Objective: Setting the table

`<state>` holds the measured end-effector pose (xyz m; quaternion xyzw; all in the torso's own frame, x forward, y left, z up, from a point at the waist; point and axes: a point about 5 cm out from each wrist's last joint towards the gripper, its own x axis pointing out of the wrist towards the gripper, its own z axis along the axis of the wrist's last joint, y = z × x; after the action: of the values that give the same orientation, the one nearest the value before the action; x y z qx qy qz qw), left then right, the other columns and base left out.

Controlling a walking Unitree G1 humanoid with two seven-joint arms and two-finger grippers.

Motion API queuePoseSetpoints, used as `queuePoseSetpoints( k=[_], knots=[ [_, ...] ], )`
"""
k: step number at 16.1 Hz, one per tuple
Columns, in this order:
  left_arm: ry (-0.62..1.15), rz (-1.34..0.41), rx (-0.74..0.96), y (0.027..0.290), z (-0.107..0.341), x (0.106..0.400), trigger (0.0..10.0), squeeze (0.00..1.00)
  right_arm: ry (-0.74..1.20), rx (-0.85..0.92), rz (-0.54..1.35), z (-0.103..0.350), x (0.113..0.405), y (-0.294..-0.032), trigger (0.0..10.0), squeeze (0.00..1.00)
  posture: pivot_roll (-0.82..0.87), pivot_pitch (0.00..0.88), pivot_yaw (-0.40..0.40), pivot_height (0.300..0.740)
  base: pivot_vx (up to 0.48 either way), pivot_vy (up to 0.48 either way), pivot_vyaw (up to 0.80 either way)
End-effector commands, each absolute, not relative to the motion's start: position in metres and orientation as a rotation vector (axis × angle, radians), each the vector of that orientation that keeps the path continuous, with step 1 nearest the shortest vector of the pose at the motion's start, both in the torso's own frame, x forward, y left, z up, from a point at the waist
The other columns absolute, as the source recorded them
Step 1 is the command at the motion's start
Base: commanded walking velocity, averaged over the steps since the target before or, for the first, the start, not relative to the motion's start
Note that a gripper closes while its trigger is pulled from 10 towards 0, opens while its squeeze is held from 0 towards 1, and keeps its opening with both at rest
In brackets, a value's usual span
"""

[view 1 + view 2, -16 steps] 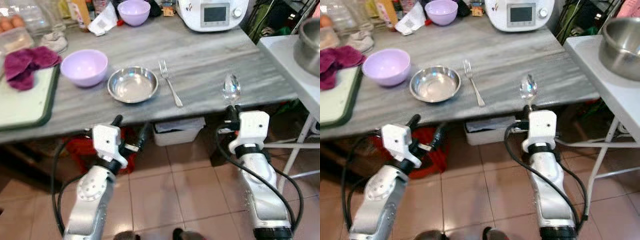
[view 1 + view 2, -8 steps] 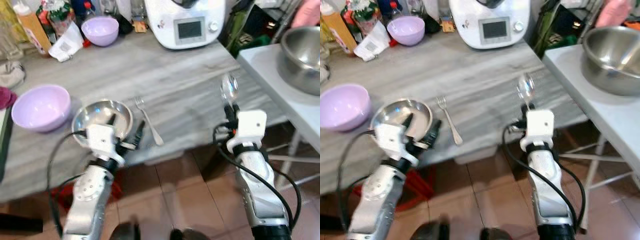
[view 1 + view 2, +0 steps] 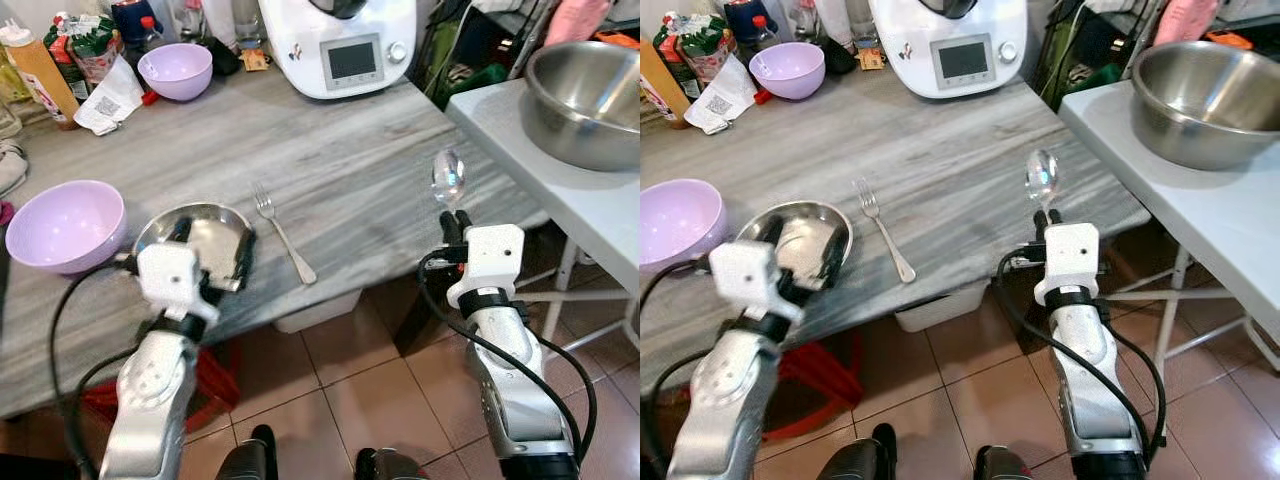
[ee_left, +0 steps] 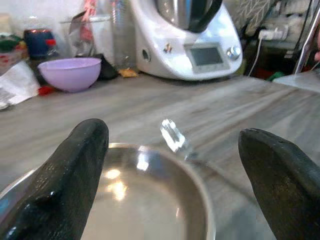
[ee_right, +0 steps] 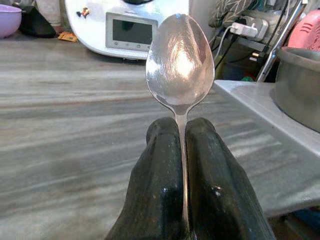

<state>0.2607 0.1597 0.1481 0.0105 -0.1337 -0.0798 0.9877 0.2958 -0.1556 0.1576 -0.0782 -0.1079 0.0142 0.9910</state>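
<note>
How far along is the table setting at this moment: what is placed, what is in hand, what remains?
Placed: a steel bowl with a fork lying beside it on the table. In hand: the right gripper pinches a spoon, bowl end up. The left gripper hangs open at the steel bowl. Left: laying the spoon down.

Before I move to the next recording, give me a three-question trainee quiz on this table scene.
1. True or false: the right tool is shut on a spoon.
2. What lies just right of the steel bowl on the table? A) knife B) fork C) cup
3. Fill in: the left tool hangs open over the ____ bowl.

Key: 1 true; 2 B, the fork; 3 steel.
</note>
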Motion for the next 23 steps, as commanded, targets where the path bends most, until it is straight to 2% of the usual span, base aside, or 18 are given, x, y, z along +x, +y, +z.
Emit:
queuePoseSetpoints(
  k=[1, 8, 13, 23],
  knots=[
    [-0.269, -0.147, 0.06, 0.165, 0.148, 0.255, 10.0, 0.0, -0.241, -0.164, 0.033, 0.163, 0.294, -0.156, 10.0, 0.0, -0.11, 0.21, 0.009, 0.74, 0.0, 0.0, 0.0],
    [-0.232, -0.165, 0.157, 0.172, 0.139, 0.239, 10.0, 0.0, -0.247, -0.167, 0.038, 0.164, 0.297, -0.155, 10.0, 0.0, -0.1, 0.205, 0.008, 0.74, 0.0, 0.0, 0.77],
    [-0.248, -0.233, 0.151, 0.16, 0.141, 0.24, 10.0, 0.0, -0.255, -0.167, 0.032, 0.165, 0.297, -0.156, 10.0, 0.0, -0.1, 0.2, 0.007, 0.74, 0.0, 0.0, 0.77],
    [-0.253, -0.274, 0.157, 0.149, 0.145, 0.252, 10.0, 0.0, -0.279, -0.184, -0.008, 0.169, 0.299, -0.161, 10.0, 0.0, -0.11, 0.189, 0.005, 0.74, 0.0, 0.0, 0.0]
  ],
)
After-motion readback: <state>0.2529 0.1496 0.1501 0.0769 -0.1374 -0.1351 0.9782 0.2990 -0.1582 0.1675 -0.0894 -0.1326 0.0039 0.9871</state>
